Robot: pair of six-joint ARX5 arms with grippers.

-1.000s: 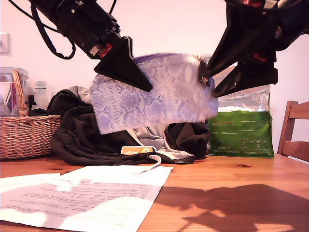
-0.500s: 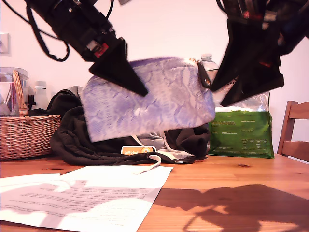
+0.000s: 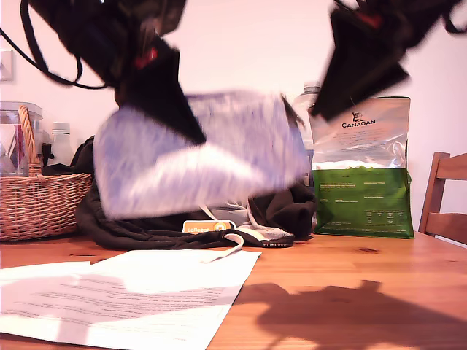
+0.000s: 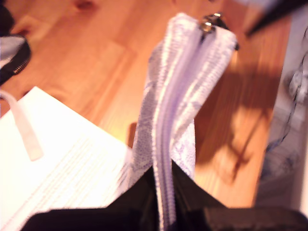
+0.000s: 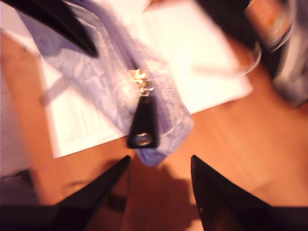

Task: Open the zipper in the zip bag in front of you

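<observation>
A: Where's the zip bag?
B: In the air, pinched in my first gripper.
A: The zipper?
B: Runs away from those jaws. My second gripper gapes empty just short of the pull tab.

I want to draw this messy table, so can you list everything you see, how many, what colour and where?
Zip bag: one, lilac and white, held up above the table.
Pull tab: one, dark, at the bag's end.
Basket: one, brown wicker, exterior view's left.
Clothes: one heap, black, behind the bag.
Papers: white, front of the table.
Foil bag: one, green and silver, exterior view's right.
Chair: one, wooden, exterior view's right edge.
Table: one, wooden.
First gripper: black, clamped on the bag.
Second gripper: black, open near the tab.
</observation>
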